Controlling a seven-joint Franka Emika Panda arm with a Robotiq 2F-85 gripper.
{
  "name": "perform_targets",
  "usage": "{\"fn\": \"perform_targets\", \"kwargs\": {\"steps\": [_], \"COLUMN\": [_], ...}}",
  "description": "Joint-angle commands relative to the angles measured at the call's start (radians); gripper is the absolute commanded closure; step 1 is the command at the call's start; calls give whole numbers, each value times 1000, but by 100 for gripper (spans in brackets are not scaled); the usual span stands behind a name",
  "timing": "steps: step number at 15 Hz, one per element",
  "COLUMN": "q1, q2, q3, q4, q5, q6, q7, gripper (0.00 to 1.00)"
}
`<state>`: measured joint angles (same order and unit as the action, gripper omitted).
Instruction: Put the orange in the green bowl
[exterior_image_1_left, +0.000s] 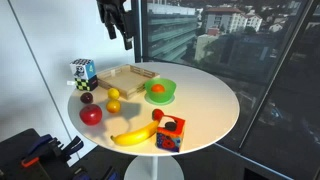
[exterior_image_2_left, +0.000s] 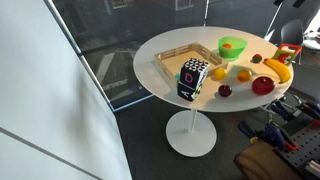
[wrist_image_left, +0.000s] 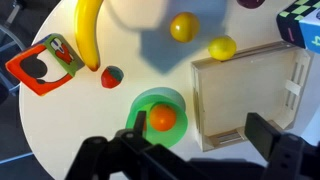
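Note:
The orange (wrist_image_left: 183, 27), a small orange-yellow round fruit, lies on the white table beside the paler lemon (wrist_image_left: 222, 47); it shows in both exterior views (exterior_image_1_left: 113, 106) (exterior_image_2_left: 243, 72). The green bowl (wrist_image_left: 140, 103) stands next to the wooden tray and holds a deeper, redder-orange round fruit (wrist_image_left: 163, 118); the bowl shows in both exterior views (exterior_image_1_left: 166, 97) (exterior_image_2_left: 238, 41). My gripper (wrist_image_left: 200, 135) is open and empty. It hangs high above the table (exterior_image_1_left: 124, 40), over the bowl and the tray's edge, well away from the orange.
A wooden tray (wrist_image_left: 250, 90) lies beside the bowl. A banana (wrist_image_left: 88, 30), a red apple (exterior_image_1_left: 91, 115), a dark plum (exterior_image_1_left: 87, 97), a strawberry (wrist_image_left: 113, 77), a red toy block (wrist_image_left: 45, 62) and a patterned cube (exterior_image_1_left: 83, 72) share the round table (exterior_image_1_left: 205, 100).

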<state>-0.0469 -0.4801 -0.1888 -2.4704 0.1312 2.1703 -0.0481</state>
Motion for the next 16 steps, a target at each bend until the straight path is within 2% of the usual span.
{"fn": "perform_targets", "kwargs": {"steps": [1,10,16], "q1": [-19,-6,4], "q2": [2,31,95], "q3": [17,25,76], "q4": [3,27,42], "q5": [10,23,3], "q6": [-4,-9,-44], "q7": [-8,0,20], "gripper": [0,0,0]}}
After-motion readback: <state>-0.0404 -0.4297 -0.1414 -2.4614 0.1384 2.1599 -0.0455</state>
